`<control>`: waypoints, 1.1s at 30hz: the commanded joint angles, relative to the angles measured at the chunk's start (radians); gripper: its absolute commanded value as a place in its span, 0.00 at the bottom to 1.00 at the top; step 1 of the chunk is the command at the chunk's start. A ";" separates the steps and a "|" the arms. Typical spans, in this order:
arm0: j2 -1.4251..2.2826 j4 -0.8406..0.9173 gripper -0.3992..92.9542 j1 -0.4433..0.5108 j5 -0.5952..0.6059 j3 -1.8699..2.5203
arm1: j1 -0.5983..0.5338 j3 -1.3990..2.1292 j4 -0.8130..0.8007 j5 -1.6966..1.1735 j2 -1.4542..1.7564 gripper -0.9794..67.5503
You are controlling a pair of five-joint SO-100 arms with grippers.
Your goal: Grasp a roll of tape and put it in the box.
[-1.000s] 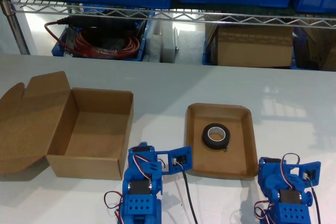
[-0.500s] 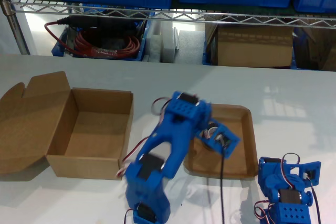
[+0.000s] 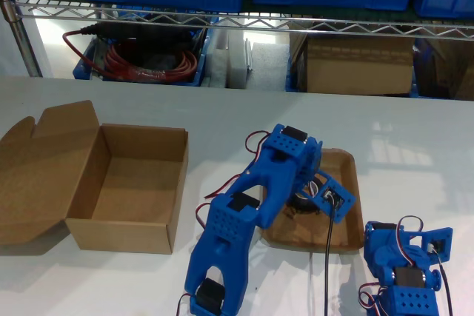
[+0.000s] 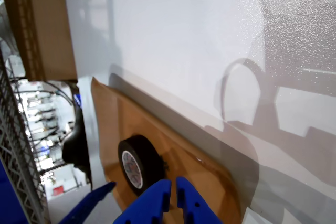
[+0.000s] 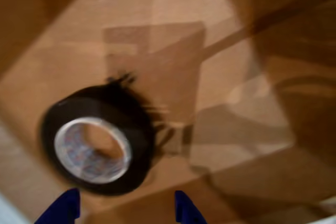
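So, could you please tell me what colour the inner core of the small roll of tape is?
Pale whitish, inside the black roll of tape; the second wrist view shows it best.

Black roll of tape (image 5: 97,140), brown box (image 3: 129,186).

Your exterior view sits high behind the arms and looks down across the white table (image 3: 415,131) toward the wire shelf (image 3: 222,21), far enough back to take in the box (image 3: 141,183) and the tray (image 3: 348,172). The camera on my second gripper (image 5: 123,211) hangs close over the tray floor, facing down, blurred. The camera on my first gripper (image 4: 173,198) looks from low and farther off, its picture turned sideways. All three share the tray and the roll of tape (image 5: 97,145).
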 commanded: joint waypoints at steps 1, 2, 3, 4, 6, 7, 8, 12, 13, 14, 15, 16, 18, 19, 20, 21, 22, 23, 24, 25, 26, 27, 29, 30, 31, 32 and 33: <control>-0.014 -0.002 0.26 0.000 -0.008 -0.057 | -0.003 0.014 -0.005 0.003 0.006 0.02; -0.026 -0.002 0.26 0.003 -0.009 -0.066 | -0.003 0.014 -0.005 0.003 0.006 0.02; -0.041 -0.003 0.26 0.005 -0.012 -0.077 | -0.003 0.014 -0.005 0.003 0.006 0.02; -0.057 -0.005 0.25 0.008 -0.015 -0.087 | -0.003 0.014 -0.005 0.003 0.006 0.02; -0.080 -0.014 0.25 0.009 -0.025 -0.092 | -0.003 0.014 -0.005 0.003 0.006 0.02; -0.091 -0.017 0.25 0.009 -0.031 -0.092 | -0.003 0.014 -0.005 0.003 0.006 0.02; -0.100 -0.017 0.25 0.009 -0.035 -0.095 | -0.003 0.014 -0.005 0.003 0.006 0.02; -0.132 -0.017 0.25 0.008 -0.051 -0.110 | -0.003 0.014 -0.005 0.003 0.006 0.02; -0.143 -0.017 0.25 0.008 -0.052 -0.120 | -0.003 0.014 -0.005 0.003 0.006 0.02; -0.153 -0.018 0.25 0.009 -0.052 -0.132 | -0.003 0.014 -0.005 0.003 0.006 0.02; -0.164 -0.021 0.25 0.012 -0.054 -0.143 | -0.003 0.014 -0.005 0.003 0.006 0.02; -0.173 -0.028 0.25 0.014 -0.057 -0.149 | -0.003 0.014 -0.005 0.003 0.006 0.02; -0.193 -0.041 0.21 0.020 -0.066 -0.163 | -0.003 0.014 -0.005 0.003 0.006 0.02; -0.204 -0.049 0.18 0.025 -0.071 -0.169 | -0.003 0.014 -0.005 0.003 0.006 0.02; -0.216 -0.055 0.12 0.028 -0.080 -0.178 | -0.003 0.014 -0.005 0.003 0.006 0.02; -0.225 -0.063 0.03 0.031 -0.089 -0.184 | -0.003 0.014 -0.005 0.003 0.006 0.02; -0.232 -0.066 0.00 0.035 -0.089 -0.192 | -0.003 0.014 -0.005 0.003 0.006 0.02; -0.233 -0.063 0.00 0.038 -0.086 -0.198 | -0.003 0.014 -0.005 0.003 0.006 0.02; -0.233 -0.061 0.00 0.043 -0.078 -0.202 | -0.003 0.014 -0.005 0.003 0.006 0.02; -0.233 -0.058 0.00 0.044 -0.077 -0.206 | -0.003 0.014 -0.005 0.003 0.006 0.02; -0.232 -0.060 0.00 0.044 -0.077 -0.206 | -0.003 0.014 -0.005 0.003 0.006 0.02; -0.232 -0.060 0.00 0.043 -0.077 -0.206 | -0.003 0.014 -0.005 0.003 0.006 0.02; -0.232 -0.060 0.00 0.040 -0.077 -0.206 | -0.003 0.014 -0.005 0.003 0.006 0.02; -0.225 -0.063 0.00 0.037 -0.080 -0.206 | -0.003 0.014 -0.005 0.003 0.006 0.02; -0.213 -0.067 0.00 0.032 -0.080 -0.202 | -0.003 0.014 -0.005 0.003 0.006 0.02; -0.195 -0.069 0.00 0.028 -0.077 -0.199 | -0.003 0.014 -0.005 0.003 0.006 0.02; -0.166 -0.069 0.00 0.017 -0.077 -0.192 | -0.003 0.014 -0.005 0.003 0.006 0.02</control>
